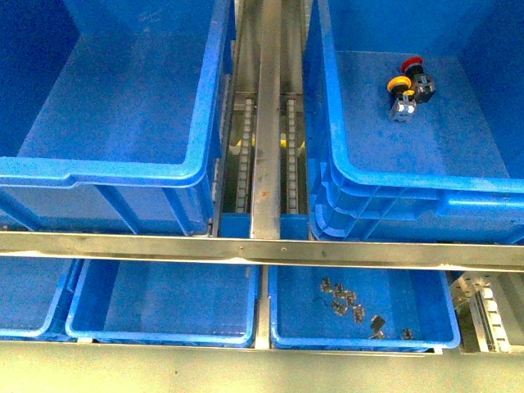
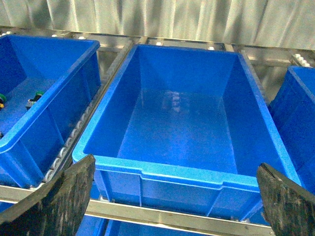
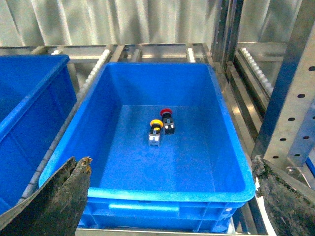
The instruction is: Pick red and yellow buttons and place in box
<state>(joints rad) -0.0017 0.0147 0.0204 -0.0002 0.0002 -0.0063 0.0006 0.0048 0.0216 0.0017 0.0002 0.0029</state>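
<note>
The red button (image 1: 412,64) and the yellow button (image 1: 399,83) lie side by side on the floor of the right blue box (image 1: 426,176), toward its far side. The right wrist view shows the same red button (image 3: 166,112) and yellow button (image 3: 155,123) inside that box (image 3: 147,194). My right gripper (image 3: 170,201) hangs open before the box's near rim, holding nothing. My left gripper (image 2: 174,206) is also open, in front of the empty left box (image 2: 182,172). Neither gripper appears in the front view.
A metal roller track (image 1: 266,123) runs between the two boxes, and a steel rail (image 1: 262,246) crosses below them. Shallow blue trays sit on the lower shelf; one (image 1: 286,336) holds several small metal clips. A perforated upright (image 3: 290,98) stands beside the right box. Another bin (image 2: 44,123) holds green-capped parts.
</note>
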